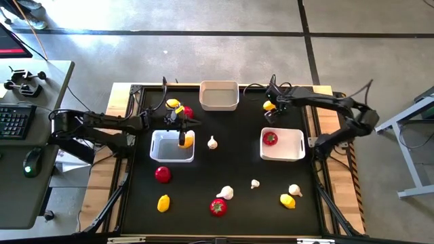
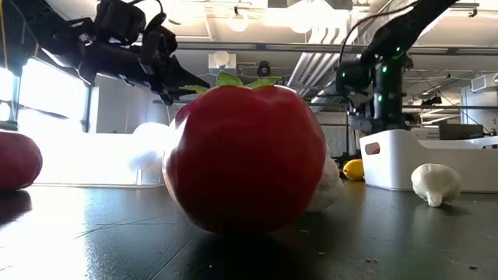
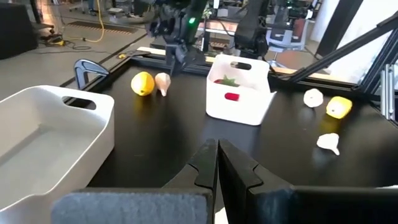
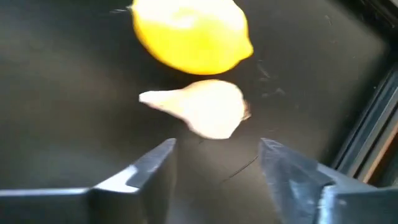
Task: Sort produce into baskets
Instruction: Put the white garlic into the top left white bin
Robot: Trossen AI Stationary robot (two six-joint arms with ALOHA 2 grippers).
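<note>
Right gripper (image 4: 214, 165): jaws apart, nothing held; poised at the far right of the table (image 1: 237, 169), just short of a garlic bulb (image 4: 202, 112).
Target pair: garlic bulb and lemon (image 4: 189, 34) side by side, close enough to appear touching, near the table's far right corner.
Risk, wrong pick: one finger likely to land on the lemon if lowered off-centre; cause, almost no gap between the two pieces.
Risk, roll-away: bulb tapered and smooth, liable to squirt out of closing jaws toward the table's raised right edge.
Left gripper (image 3: 217, 165): fingers pressed together, empty, hovering over the left basket (image 1: 171, 146).
Risk, arm contact: left gripper low over the left basket's far rim; possible nudge of the basket on descent.
Baskets: left basket holding what looks like a lemon, partly covered by the left arm; right basket (image 1: 283, 144) holding a tomato (image 1: 270, 139); far-centre basket (image 1: 219, 95) apparently empty.
Loose produce: tomatoes, lemons and garlic scattered along the near half of the table; a yellow and a red piece by the far left, behind the left arm.
Hidden: contents of the left basket under the gripper; exact contact between bulb and lemon.
Obstructed: low view largely filled by one near tomato (image 2: 245, 159); table behind it unreadable.
</note>
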